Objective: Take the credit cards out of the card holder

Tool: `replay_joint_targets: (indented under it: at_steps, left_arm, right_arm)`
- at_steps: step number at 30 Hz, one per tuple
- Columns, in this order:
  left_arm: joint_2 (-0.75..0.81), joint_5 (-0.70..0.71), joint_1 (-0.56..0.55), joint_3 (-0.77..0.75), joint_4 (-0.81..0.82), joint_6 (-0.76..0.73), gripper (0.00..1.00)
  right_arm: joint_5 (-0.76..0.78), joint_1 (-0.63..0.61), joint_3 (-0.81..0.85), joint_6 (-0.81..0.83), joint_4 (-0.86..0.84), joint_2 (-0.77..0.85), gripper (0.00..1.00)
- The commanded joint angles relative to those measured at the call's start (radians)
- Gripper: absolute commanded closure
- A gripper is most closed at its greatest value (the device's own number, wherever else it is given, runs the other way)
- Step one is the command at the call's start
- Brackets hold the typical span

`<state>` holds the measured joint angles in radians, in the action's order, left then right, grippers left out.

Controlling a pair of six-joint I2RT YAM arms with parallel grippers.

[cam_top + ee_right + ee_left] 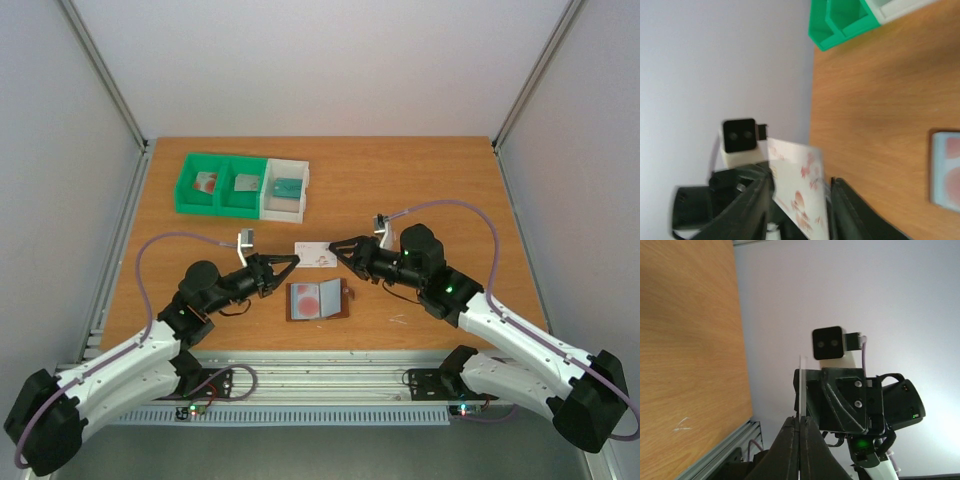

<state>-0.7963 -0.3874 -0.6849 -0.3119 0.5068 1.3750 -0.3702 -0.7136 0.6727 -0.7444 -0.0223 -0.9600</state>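
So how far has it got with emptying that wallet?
Well along, it seems. Done: the three bins each appear to hold one of the sorted cards. In hand: a white card with red marks is off the table, pinched by the left tool, while the right tool has its fingers apart around the other end. Left: the open card holder still shows a red-circled card.

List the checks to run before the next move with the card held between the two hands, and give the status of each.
1. Left hand shut on the white card: ok.
2. Right hand open, fingers either side of the card: ok.
3. Right fingers touching the card: cannot tell.
4. Card holder lies open, apart from both hands: ok.
5. Cards left in the card holder: yes.
6. Bins unobstructed: ok.
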Motion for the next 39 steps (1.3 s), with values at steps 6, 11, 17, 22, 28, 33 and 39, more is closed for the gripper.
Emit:
replay_joint_targets:
  at_steps: [6, 11, 17, 22, 28, 33, 39]
  left_arm:
    - [0.082, 0.028, 0.019, -0.221, -0.515, -0.287, 0.99]
    - [0.067, -0.024, 0.066, -0.277, -0.621, -0.330, 0.99]
    - [-0.007, -0.118, 0.154, -0.382, -0.780, -0.403, 0.99]
    - [-0.080, -0.154, 0.222, -0.499, -0.909, -0.532, 1.00]
    - [-0.176, -0.274, 0.346, -0.574, -0.886, -0.559, 1.00]
    - [-0.280, -0.343, 0.444, -0.722, -1.032, -0.662, 1.00]
    - [-0.379, -0.368, 0.520, -0.830, -1.106, -0.741, 0.99]
  right_arm:
    - [0.052, 0.001, 0.038, 0.193, 0.275, 0.159, 0.20]
    - [0.041, 0.000, 0.067, 0.275, 0.394, 0.227, 0.02]
    - [0.016, 0.000, 0.063, 0.323, 0.479, 0.281, 0.02]
    - [0.001, 0.001, 0.081, 0.356, 0.560, 0.305, 0.02]
    - [-0.024, 0.001, 0.095, 0.374, 0.620, 0.331, 0.01]
    - [-0.013, 0.001, 0.119, 0.390, 0.647, 0.344, 0.02]
    - [0.005, 0.001, 0.122, 0.371, 0.651, 0.366, 0.01]
